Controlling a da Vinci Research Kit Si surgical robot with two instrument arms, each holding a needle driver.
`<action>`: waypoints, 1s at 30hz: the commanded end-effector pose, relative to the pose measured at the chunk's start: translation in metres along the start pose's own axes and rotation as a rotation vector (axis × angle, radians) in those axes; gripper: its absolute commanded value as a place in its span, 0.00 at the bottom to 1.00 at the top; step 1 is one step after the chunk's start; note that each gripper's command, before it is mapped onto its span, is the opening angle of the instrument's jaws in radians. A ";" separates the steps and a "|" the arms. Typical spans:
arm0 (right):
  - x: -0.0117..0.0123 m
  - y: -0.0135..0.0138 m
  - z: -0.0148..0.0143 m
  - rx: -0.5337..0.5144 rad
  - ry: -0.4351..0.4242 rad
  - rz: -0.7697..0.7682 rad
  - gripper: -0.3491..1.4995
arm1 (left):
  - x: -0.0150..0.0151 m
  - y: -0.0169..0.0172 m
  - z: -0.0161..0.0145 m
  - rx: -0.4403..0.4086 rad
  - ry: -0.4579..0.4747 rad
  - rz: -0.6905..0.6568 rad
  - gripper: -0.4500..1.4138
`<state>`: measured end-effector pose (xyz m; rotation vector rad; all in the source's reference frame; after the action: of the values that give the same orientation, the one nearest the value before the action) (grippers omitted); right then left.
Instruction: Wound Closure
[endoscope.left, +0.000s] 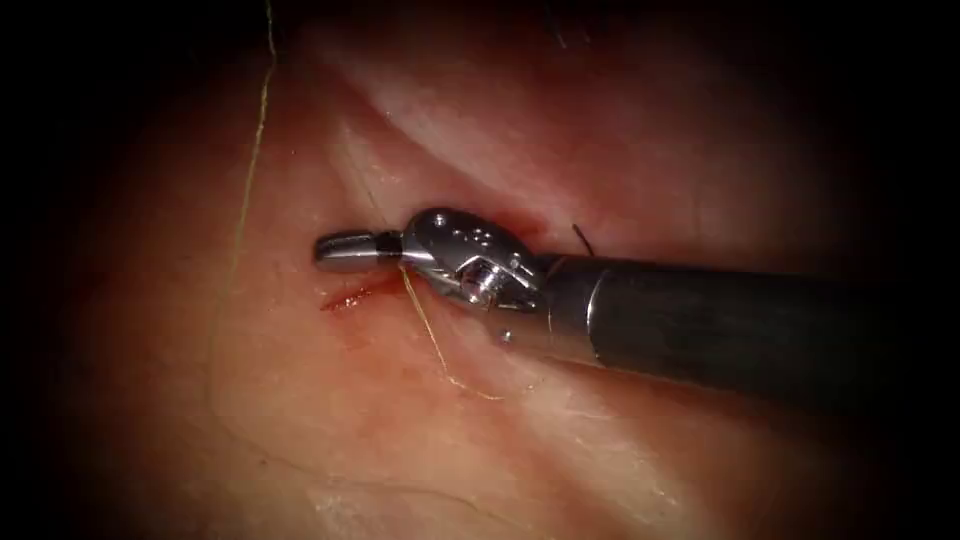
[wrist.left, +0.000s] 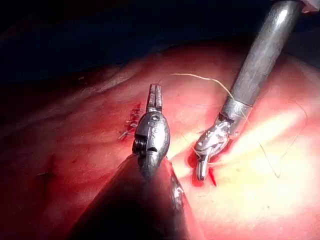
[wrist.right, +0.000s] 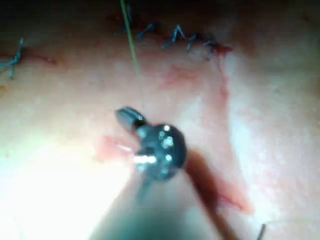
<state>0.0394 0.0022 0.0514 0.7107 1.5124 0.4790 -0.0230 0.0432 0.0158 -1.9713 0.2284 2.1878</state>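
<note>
- The right arm's slim steel needle driver (endoscope.left: 335, 250) comes in on its dark grey shaft (endoscope.left: 720, 325) and lies low over the pale pink pork-belly tissue (endoscope.left: 300, 420), jaw tips pointing to the endoscope view's left.
- Its jaws are pressed together. The fine yellowish thread (endoscope.left: 432, 340) meets them at their base and trails down across the tissue. Whether the jaws pinch it cannot be told.
- A second stretch of the same thread runs in a long slack line down the far left of the tissue.
- The end of the open red cut shows just below the jaws, and a short dark end of the curved needle stands up just behind the tool's wrist.
- In the left wrist view, the left arm's steel needle driver (wrist.left: 155, 92) hangs above the tissue, well apart from the right tool (wrist.left: 200, 172). Its jaws are slightly open and hold nothing.
- A row of dark finished stitches (wrist.left: 131, 121) sits beside the left tool. The right wrist view shows these stitches (wrist.right: 185, 37) beyond the right tool (wrist.right: 125, 115).
- Where the rest of the curved needle lies cannot be told.
</note>
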 end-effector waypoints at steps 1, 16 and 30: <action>0.0007 0.0004 0.0005 0.000 0.010 -0.007 0.00 | -0.0004 -0.0003 0.0006 0.000 0.003 0.002 0.00; 0.0016 -0.0013 -0.0082 -0.066 0.056 0.001 0.99 | -0.0004 -0.0009 -0.0014 -0.005 -0.006 0.005 0.00; 0.0017 -0.0028 -0.0165 -0.128 0.042 -0.031 0.99 | -0.0073 -0.0009 -0.0052 0.059 -0.108 -0.006 0.05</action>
<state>0.0218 0.0033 0.0491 0.5798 1.5135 0.5669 -0.0163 0.0419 0.0230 -1.7760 0.2304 2.2188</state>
